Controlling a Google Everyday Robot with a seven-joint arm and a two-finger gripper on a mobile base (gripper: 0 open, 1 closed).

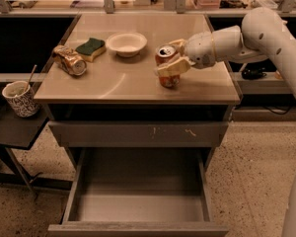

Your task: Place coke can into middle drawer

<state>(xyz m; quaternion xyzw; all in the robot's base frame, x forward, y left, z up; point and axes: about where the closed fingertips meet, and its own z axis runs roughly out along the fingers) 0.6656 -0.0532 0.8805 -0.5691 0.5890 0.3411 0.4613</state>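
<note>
The coke can (166, 63), red-orange with a silver top, stands upright on the tan counter top (118, 78), right of the middle. My gripper (173, 58) reaches in from the right, with one pale finger (171, 67) across the can's front and the other behind it, closing on the can. The middle drawer (140, 196) is pulled out wide below the counter, with a bare grey floor. Above it is a shut drawer front with pale scratch marks (138, 133).
A dented gold-brown can (69, 60) lies at the counter's left, next to a green sponge (91, 49). A white bowl (126, 43) sits behind the middle. A patterned cup with a utensil (20, 98) stands on a low side table at the left.
</note>
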